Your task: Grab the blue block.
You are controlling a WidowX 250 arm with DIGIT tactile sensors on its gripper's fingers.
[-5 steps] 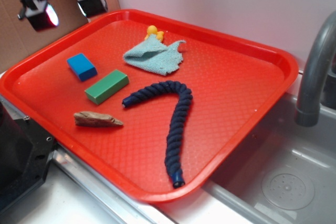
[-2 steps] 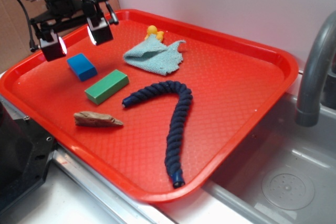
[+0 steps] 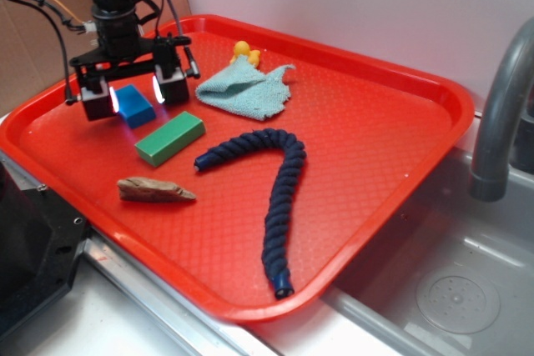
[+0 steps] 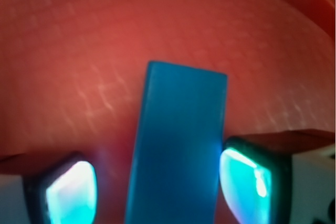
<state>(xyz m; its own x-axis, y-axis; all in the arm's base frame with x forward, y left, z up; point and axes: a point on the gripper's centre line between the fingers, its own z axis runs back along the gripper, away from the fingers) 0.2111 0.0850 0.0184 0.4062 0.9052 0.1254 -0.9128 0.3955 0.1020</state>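
Exterior view: vertical arm's tool (image 3: 133,96), fingers apart, straddles the blue block (image 3: 135,107).

tray (image 3: 375,122): textured red plastic | blue block (image 4: 178,145): smooth, matt

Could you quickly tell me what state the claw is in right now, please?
Claw: open, fingers on either side of the blue block, not yet closed on it.

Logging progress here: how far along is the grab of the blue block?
Done: the open end effector straddles the blue block on the red tray. In hand: pads flank it, not visibly clamped. Left: closing and lifting.
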